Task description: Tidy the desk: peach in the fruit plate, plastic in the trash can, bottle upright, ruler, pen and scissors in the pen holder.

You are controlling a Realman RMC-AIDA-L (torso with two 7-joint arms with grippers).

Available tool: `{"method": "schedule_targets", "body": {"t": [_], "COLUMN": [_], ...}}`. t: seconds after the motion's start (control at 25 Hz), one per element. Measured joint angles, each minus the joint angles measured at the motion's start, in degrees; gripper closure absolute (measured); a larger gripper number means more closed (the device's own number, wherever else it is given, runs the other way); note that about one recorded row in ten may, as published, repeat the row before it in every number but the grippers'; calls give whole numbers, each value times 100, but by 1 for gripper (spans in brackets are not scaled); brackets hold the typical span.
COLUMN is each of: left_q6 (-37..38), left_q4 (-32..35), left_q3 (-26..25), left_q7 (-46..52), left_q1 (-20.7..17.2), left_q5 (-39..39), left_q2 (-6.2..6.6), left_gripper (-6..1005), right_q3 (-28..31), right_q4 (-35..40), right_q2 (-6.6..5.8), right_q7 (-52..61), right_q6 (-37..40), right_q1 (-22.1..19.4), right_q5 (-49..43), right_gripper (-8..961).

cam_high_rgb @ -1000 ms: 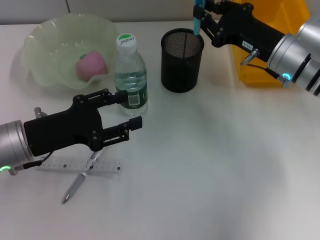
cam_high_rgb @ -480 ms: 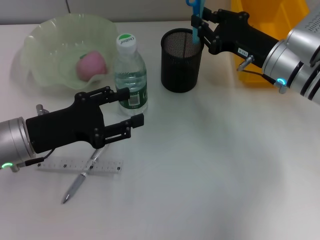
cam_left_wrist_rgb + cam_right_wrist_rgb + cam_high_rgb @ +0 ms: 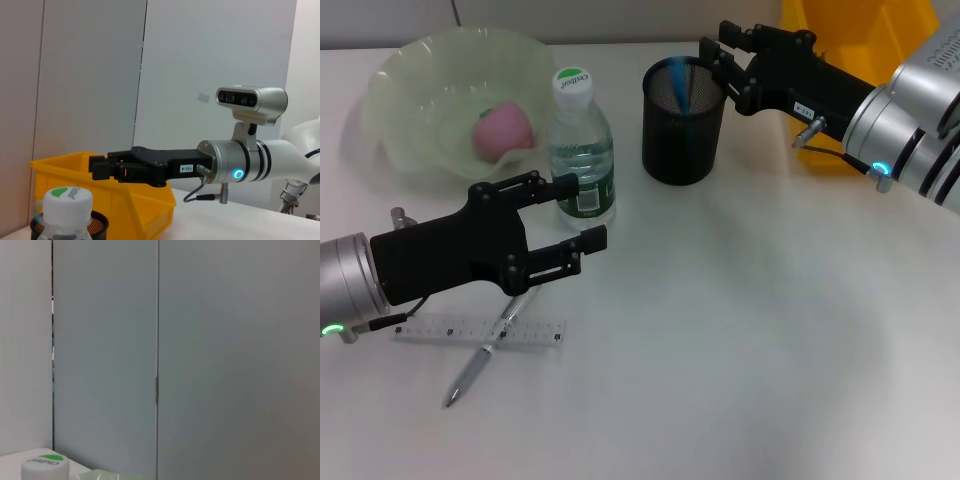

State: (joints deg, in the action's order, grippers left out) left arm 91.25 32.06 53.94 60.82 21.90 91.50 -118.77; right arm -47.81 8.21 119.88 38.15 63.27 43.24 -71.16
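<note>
Nearest me I see the pen [image 3: 480,361] and the clear ruler [image 3: 480,331] lying crossed on the white desk [image 3: 740,350], with my left gripper [image 3: 582,215] hovering just above them, fingers spread and holding nothing. Behind it the bottle [image 3: 580,150] stands upright beside the fruit plate [image 3: 410,90], which has the peach [image 3: 502,130] in it. Farther back my right gripper [image 3: 718,62] sits at the rim of the black mesh pen holder [image 3: 682,125], fingers parted and empty, a blurred blue streak, the scissors [image 3: 682,85], inside the holder, and the yellow bin [image 3: 840,90] just behind that arm.
</note>
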Motion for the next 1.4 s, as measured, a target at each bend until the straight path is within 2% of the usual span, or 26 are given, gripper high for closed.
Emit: {"method": "schedule_targets", "body": {"t": [0.52, 0.64, 0.68, 0.72, 0.88, 0.92, 1.04, 1.08, 1.28, 1.4], "left_q6": [4, 3, 4, 4, 11, 11, 19, 20, 23, 24], "left_q4": [7, 5, 7, 10, 34, 34, 26, 18, 25, 24], "left_q3": [-8, -9, -9, -8, -6, -6, -6, -7, -26, -29], "left_q7": [0, 0, 0, 1, 1, 1, 1, 1, -8, -21], "left_q1": [8, 8, 5, 0, -46, -46, -73, -79, -79, -75], "left_q5": [0, 0, -1, 0, -31, -31, -114, -130, -157, -204], "left_q2": [4, 4, 4, 4, 4, 4, 5, 9, 11, 12], "left_gripper": [307, 307, 307, 307, 307, 307, 307, 307, 307, 307], "right_q3": [85, 279, 580, 580, 1077, 1077, 823, 579, 150, 105], "right_q4": [23, 103, 202, 202, 325, 325, 480, 461, 43, -63], "right_q2": [0, -2, -7, -7, -58, -58, -72, -54, -26, -27], "right_q7": [-7, -9, -10, -10, 165, 165, 371, 355, 53, 16], "right_q6": [246, 997, 1728, 1728, 2766, 2766, 3230, 3548, 3798, 3820], "right_q1": [-118, -378, -711, -711, -1383, -1383, -1747, -1970, -2097, -2085], "right_q5": [20, 32, 33, 33, 14, 14, -249, -537, -847, -853], "right_gripper": [686, 686, 686, 686, 685, 685, 685, 685, 684, 684]}}
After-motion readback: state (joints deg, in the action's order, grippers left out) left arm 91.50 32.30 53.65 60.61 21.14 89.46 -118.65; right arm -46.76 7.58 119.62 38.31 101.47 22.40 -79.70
